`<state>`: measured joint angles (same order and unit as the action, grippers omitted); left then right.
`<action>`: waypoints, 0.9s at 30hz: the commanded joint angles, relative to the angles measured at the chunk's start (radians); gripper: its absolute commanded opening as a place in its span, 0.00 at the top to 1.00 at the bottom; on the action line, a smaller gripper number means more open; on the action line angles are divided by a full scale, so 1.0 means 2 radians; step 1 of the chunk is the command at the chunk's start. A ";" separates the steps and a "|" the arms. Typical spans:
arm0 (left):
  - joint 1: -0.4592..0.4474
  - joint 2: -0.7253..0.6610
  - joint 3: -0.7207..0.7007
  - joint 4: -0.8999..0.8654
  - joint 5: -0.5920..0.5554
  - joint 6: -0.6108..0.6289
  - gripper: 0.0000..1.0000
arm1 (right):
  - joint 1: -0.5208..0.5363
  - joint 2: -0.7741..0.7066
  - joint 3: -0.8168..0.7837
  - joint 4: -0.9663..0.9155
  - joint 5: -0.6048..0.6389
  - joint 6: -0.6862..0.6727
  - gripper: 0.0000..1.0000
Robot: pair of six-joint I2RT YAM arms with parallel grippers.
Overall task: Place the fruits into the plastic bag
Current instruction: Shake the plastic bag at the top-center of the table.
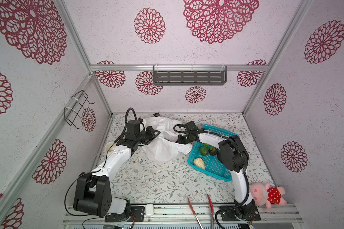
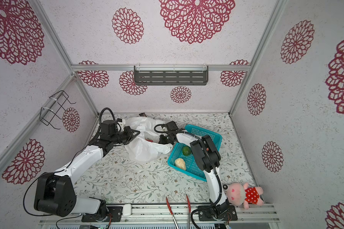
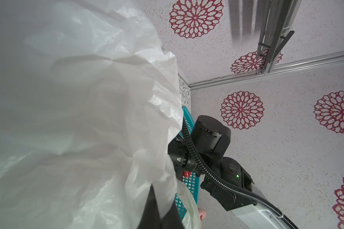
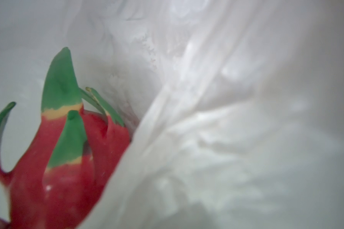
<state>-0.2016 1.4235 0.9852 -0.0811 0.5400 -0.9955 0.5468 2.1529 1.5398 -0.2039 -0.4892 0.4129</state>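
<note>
The crinkly white plastic bag [image 1: 163,150] [image 2: 145,150] lies at the back of the table between the arms. My left gripper [image 1: 157,133] [image 3: 160,216] is shut on its film, holding the mouth up. My right gripper [image 1: 178,140] [image 2: 162,139] reaches into the mouth, its fingertips hidden by plastic. The red dragon fruit [image 4: 58,168] [image 2: 149,140] with green tips rests inside the bag [image 4: 226,138]. In the teal basket [image 1: 191,158] lie a pale yellow fruit [image 1: 199,163], a green round one [image 1: 203,151] and a small dark one [image 1: 213,150]. The right arm covers part of the basket.
A pink plush toy [image 1: 266,193] in a red dotted dress sits at the front right corner. Red tongs [image 1: 195,212] and a white case [image 1: 149,209] lie at the front edge. A cream cup [image 1: 110,147] stands behind the left arm. A grey shelf [image 1: 189,77] hangs on the back wall.
</note>
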 commanded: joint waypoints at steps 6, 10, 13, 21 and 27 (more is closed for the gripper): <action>0.009 -0.013 0.020 -0.001 0.002 -0.001 1.00 | -0.022 -0.130 -0.043 0.166 -0.084 0.081 1.00; 0.011 -0.023 0.034 -0.004 0.011 0.000 1.00 | -0.027 -0.159 -0.044 0.186 -0.096 0.098 1.00; 0.014 -0.032 0.049 -0.005 0.021 0.002 1.00 | -0.030 -0.176 -0.036 0.183 -0.095 0.098 1.00; 0.021 -0.050 0.078 -0.031 0.026 0.006 1.00 | -0.031 -0.190 0.023 0.053 -0.045 0.037 1.00; 0.018 -0.034 0.071 -0.055 0.004 0.014 1.00 | -0.031 -0.173 0.033 -0.060 0.027 0.017 0.95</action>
<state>-0.1646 1.3388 1.1278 -0.1608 0.5743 -0.9848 0.4923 1.8267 1.5856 -0.1883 -0.5236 0.4900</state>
